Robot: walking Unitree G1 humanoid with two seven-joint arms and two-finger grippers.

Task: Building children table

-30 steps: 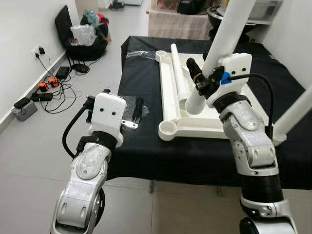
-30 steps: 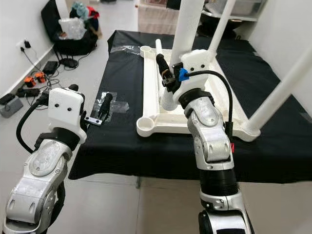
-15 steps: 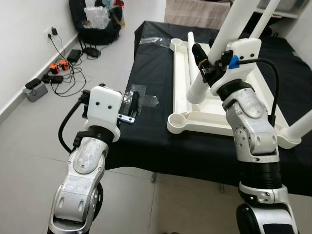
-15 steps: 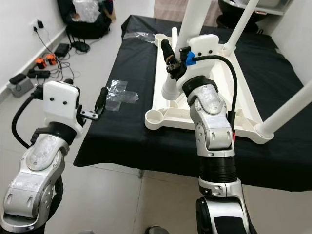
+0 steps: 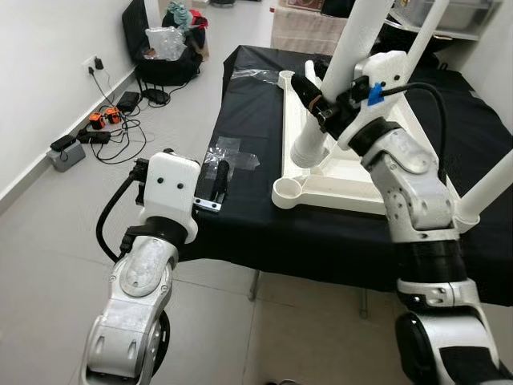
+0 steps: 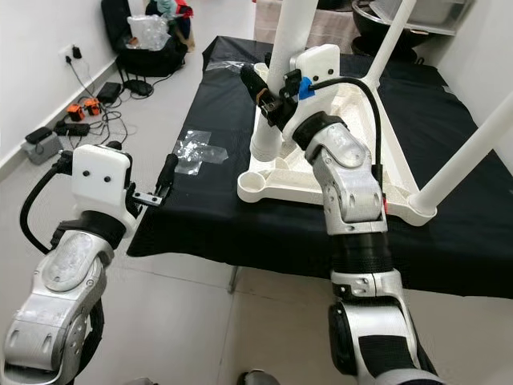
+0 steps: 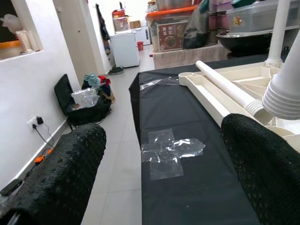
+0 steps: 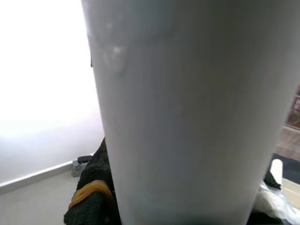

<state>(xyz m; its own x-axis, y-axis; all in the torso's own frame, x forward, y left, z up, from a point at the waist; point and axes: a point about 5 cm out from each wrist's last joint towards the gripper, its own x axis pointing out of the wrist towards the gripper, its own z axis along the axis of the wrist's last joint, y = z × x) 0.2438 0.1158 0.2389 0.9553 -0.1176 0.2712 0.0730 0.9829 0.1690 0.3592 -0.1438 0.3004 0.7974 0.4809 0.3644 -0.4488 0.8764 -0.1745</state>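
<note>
While lying upside down on the black-draped work surface [image 5: 256, 224], white plastic children's tabletop frame [image 5: 345, 172], with an empty round corner socket [image 5: 288, 191] at its 7 o'clock corner and upright white legs at the two right corners. Long white tubular leg [image 5: 341, 76], tilted, lower ribbed end hanging just above the frame near that socket, not yet seated. Right gripper [image 5: 319, 107] clamped around this leg, black fingers pressed to the tube. Left gripper [image 7: 164, 178] spread apart and empty, hovering at the cloth's 9 o'clock edge near the clear tape patch [image 7: 171, 152]. Likely trouble: leg missing the socket (tilt makes that easy), jamming on the rim, or slipping through a smooth-tube grip; unbraced frame sliding on the cloth under the push. Loose spare white tube [image 7: 227, 89] resting along the frame.
</note>
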